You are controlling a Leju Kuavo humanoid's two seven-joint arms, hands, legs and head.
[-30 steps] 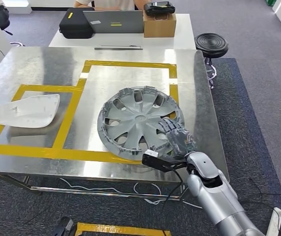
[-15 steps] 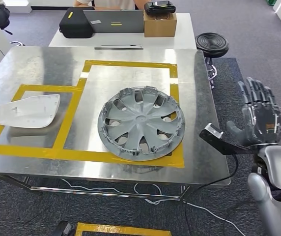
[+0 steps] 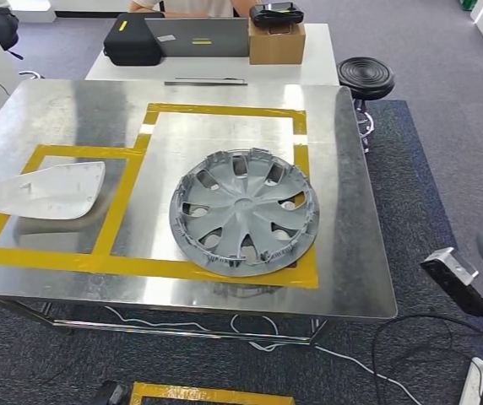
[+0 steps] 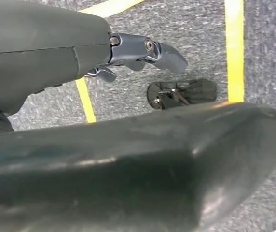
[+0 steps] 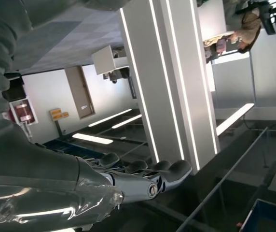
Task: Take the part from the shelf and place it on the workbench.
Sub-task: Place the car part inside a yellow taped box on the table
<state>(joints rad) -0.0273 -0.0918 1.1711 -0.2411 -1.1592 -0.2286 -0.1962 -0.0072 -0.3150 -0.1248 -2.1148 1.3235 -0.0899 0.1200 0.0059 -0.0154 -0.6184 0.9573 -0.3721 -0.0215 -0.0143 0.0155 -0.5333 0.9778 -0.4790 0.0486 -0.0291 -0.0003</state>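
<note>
Grey hubcap (image 3: pixel 244 211) — flat on workbench (image 3: pixel 347 253)

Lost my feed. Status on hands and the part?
Right hand open, empty. Left hand empty, hanging over floor. Hubcap flat on workbench, inside yellow tape. Nothing in the way.

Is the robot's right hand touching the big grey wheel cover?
Apart. In the head view the wheel cover lies alone on the workbench; the right hand, seen in the right wrist view, holds nothing.

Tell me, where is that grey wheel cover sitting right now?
In the head view, the grey wheel cover lies flat on the metal workbench, inside the yellow tape square, right of the white part.
</note>
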